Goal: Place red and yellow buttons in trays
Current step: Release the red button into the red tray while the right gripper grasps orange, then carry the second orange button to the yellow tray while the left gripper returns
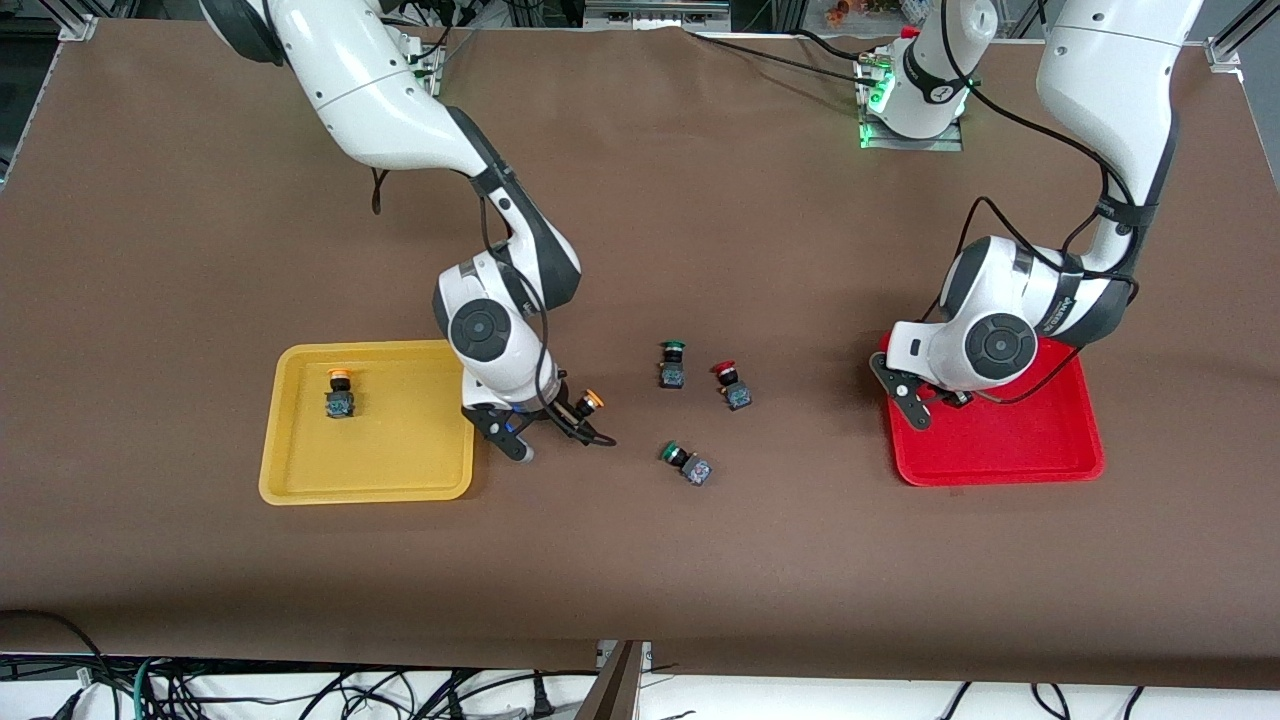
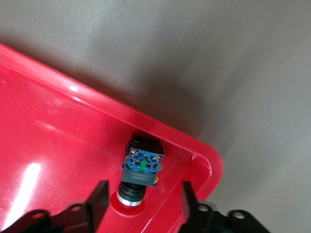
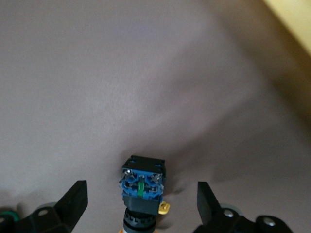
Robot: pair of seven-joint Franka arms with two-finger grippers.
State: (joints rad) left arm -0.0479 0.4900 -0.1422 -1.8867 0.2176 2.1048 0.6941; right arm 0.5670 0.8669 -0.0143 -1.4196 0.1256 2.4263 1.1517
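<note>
My right gripper (image 1: 548,435) is open, low over the table beside the yellow tray (image 1: 400,455), which also shows in the right wrist view (image 3: 291,19). A yellow button (image 1: 584,404) lies on its side on the table between the fingers (image 3: 73,199), untouched (image 3: 142,187). Another yellow button (image 1: 340,392) sits in the yellow tray. My left gripper (image 1: 922,400) is open over a corner of the red tray (image 1: 1000,450). A red button (image 2: 142,167) lies in that corner (image 2: 48,121), between the spread fingers (image 2: 97,196). A second red button (image 1: 733,385) lies on the table mid-way between the trays.
Two green-capped switches lie on the table: one (image 1: 672,363) beside the loose red button, one (image 1: 686,464) nearer the front camera. The brown table cover stretches wide around both trays.
</note>
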